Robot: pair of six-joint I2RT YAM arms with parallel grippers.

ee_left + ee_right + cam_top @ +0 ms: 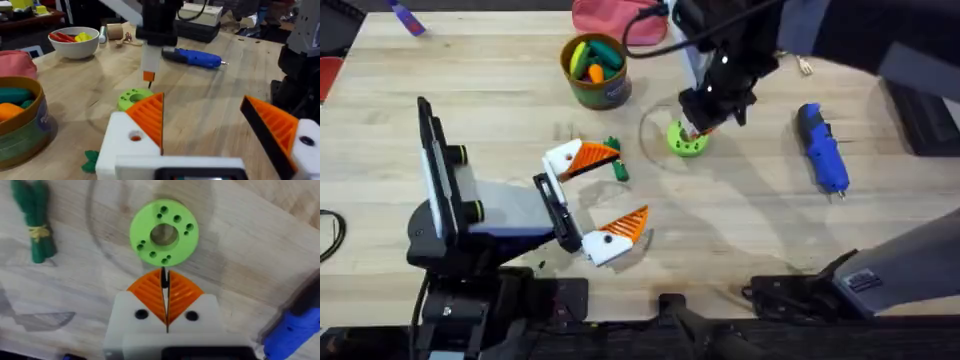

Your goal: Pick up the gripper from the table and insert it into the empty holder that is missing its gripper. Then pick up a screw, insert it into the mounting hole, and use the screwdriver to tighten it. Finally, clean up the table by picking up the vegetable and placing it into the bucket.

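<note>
My left gripper [630,182] lies open near the table's middle. Its far white holder [125,142] carries the orange gripper wedge [150,117], and the mounting hole [135,136] shows orange inside. The near finger [277,130] has its own wedge. My right gripper [165,280] hovers just over a lime-green disc with holes [164,234], shut on a thin dark screw [164,277]. The blue screwdriver [822,148] lies right of the disc. The dark green vegetable [615,165] lies between the holder and the disc. The bucket [595,70] stands at the back.
The bucket holds several toy vegetables. A pink cloth object [610,20] lies behind it. A white bowl [75,42] with toy food stands at the table's right side. A small blue-handled utensil [405,18] lies at the far left corner.
</note>
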